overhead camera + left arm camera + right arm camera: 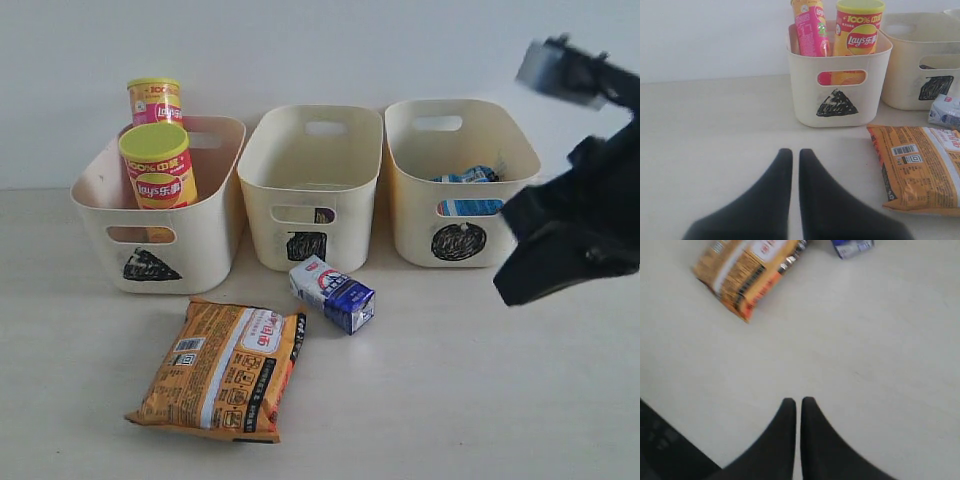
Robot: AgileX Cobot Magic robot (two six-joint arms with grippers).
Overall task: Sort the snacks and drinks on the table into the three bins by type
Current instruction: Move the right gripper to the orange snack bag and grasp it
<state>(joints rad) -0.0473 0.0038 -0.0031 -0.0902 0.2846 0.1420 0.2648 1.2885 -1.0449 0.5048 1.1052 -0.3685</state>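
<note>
Three bins stand on the table (480,400): the triangle bin (205,250) holds two upright chip tubes, the pink tube (155,100) and the orange-yellow tube (160,170); the square bin (350,235) shows one dark thing (323,215) through its slot; the circle bin (410,230) holds one blue-white packet (465,176). Two things lie in front: one flat orange packet (225,368); one blue and white carton (333,294) near it. The left gripper (795,152) and the right gripper (798,402) are both empty, fingers together, over bare table.
</note>
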